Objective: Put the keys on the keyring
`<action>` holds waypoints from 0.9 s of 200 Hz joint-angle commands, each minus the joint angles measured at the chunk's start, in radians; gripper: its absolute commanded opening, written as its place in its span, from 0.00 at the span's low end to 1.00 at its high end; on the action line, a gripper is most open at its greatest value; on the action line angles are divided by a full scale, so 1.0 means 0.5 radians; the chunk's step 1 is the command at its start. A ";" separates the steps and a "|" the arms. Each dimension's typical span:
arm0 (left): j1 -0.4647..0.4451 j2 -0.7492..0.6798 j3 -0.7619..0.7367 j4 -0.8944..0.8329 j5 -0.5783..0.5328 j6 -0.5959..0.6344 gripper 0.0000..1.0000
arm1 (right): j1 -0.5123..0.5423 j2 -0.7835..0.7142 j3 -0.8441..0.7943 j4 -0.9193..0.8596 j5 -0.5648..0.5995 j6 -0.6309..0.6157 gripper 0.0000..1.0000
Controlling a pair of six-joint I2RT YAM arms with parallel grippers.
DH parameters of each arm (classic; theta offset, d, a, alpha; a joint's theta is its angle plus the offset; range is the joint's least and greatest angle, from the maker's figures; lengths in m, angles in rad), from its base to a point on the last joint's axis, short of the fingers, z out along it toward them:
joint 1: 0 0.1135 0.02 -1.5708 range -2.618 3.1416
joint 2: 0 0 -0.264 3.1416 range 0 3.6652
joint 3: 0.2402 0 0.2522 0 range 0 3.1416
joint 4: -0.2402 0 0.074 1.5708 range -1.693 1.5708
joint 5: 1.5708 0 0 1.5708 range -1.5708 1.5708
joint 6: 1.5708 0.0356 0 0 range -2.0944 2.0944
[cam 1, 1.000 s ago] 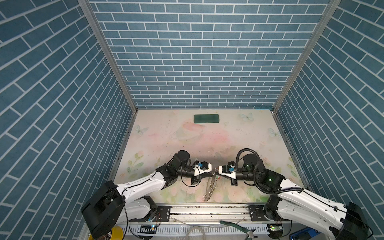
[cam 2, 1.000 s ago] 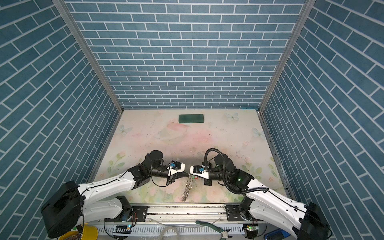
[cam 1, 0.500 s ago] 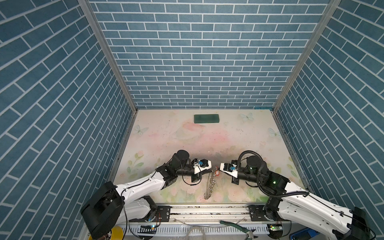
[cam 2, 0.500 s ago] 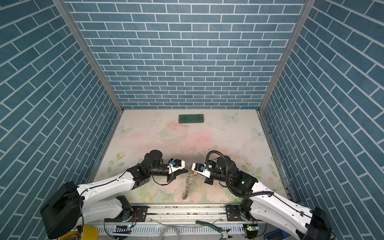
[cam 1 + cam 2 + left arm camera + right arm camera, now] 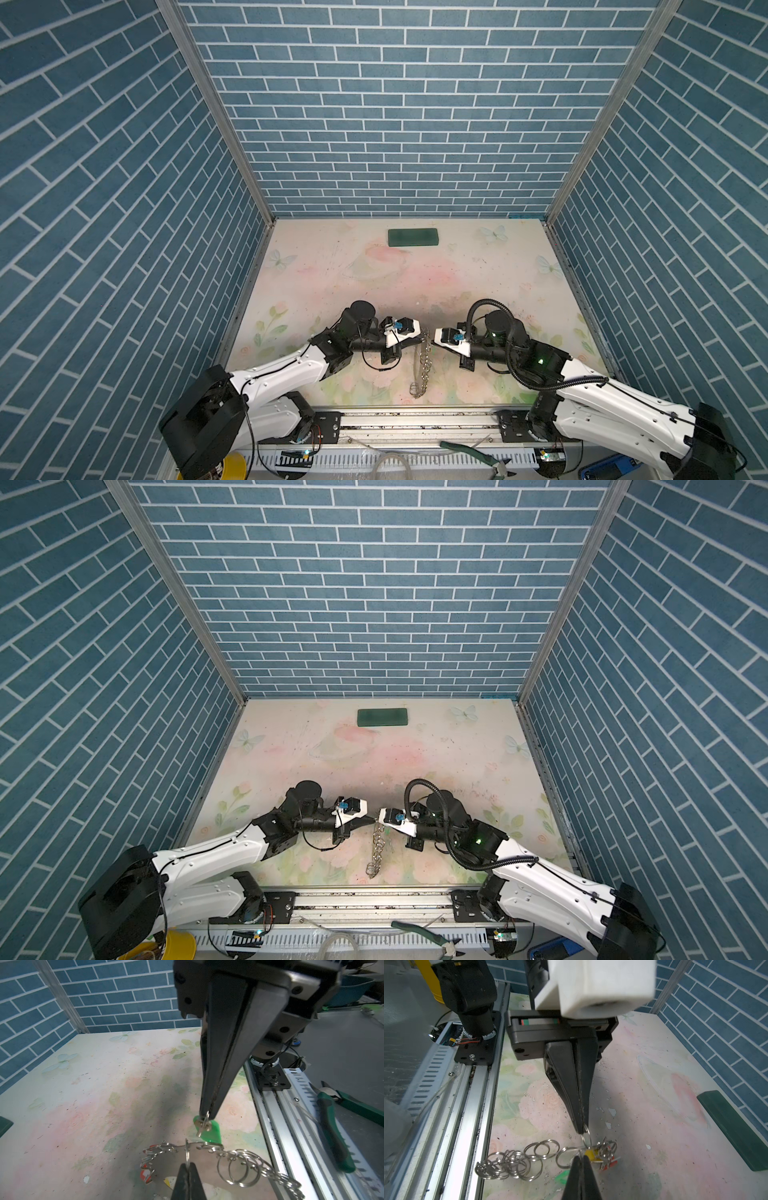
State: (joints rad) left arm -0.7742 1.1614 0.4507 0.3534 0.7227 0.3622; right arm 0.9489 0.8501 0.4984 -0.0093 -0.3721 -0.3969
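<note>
Nearest, along the bottom edge of both top views, runs one metal rail (image 5: 415, 417). One pair of green-handled pliers (image 5: 473, 451) lies lower right of centre, and one yellow round thing (image 5: 235, 467) sits at the lower left.

Just above the rail, in the lower middle, two grippers meet tip to tip over the floral table (image 5: 374, 282). The left gripper (image 5: 584, 1129) has its fingers pressed together, pinching one small split ring of the keyring (image 5: 422, 365). The right gripper (image 5: 205, 1116) is also pressed together, pinching a small silver ring that carries the green-tagged key (image 5: 214, 1132).

There is one keyring. It hangs from the left gripper's pinch and trails down the frame toward the rail. Its loose split rings overlap too much to count.

Three coloured tags show: the green one, one red tag (image 5: 609, 1164) and one yellow tag (image 5: 589, 1154). In the right wrist view they bunch around the right gripper's tips, which cover part of them. The metal keys among them are too tangled to count. In the top views the pinches are too small to make out.

Farthest, in the upper middle of the table by the back wall, lies one dark green block (image 5: 412, 237), well apart from everything else.
</note>
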 commanded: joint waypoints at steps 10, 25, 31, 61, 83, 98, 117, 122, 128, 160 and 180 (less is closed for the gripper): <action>0.005 0.035 0.000 -0.030 0.228 -0.019 0.00 | 0.009 0.023 0.083 0.171 -0.141 0.006 0.00; 0.005 0.032 -0.005 -0.027 0.233 -0.022 0.00 | 0.011 0.045 0.092 0.160 -0.154 0.005 0.00; 0.005 0.030 -0.004 -0.026 0.236 -0.023 0.00 | 0.007 0.051 0.089 0.161 -0.165 0.005 0.00; 0.005 0.033 -0.002 -0.026 0.225 -0.026 0.00 | 0.012 0.061 0.080 0.159 -0.227 0.008 0.00; 0.005 0.035 0.001 -0.030 0.199 -0.028 0.00 | 0.010 0.045 0.080 0.138 -0.237 0.008 0.00; 0.005 0.036 0.002 -0.035 0.188 -0.030 0.00 | 0.010 0.029 0.077 0.135 -0.237 0.011 0.00; 0.005 0.035 0.001 -0.038 0.170 -0.031 0.00 | 0.011 0.012 0.072 0.121 -0.237 0.015 0.00; 0.005 0.033 0.005 -0.039 0.168 -0.029 0.00 | 0.007 0.011 0.074 0.115 -0.236 0.015 0.00; 0.005 0.034 0.005 -0.040 0.164 -0.031 0.00 | 0.010 0.011 0.074 0.113 -0.232 0.015 0.00; 0.005 0.042 0.007 -0.042 0.166 -0.031 0.00 | 0.011 0.014 0.071 0.093 -0.248 0.018 0.00; 0.005 0.042 0.008 -0.042 0.168 -0.031 0.00 | 0.010 0.024 0.072 0.099 -0.243 0.021 0.00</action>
State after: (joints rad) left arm -0.7746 1.1717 0.4507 0.3538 0.8066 0.3511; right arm 0.9493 0.8692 0.4984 0.0360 -0.4717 -0.3969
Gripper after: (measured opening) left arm 0.049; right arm 0.041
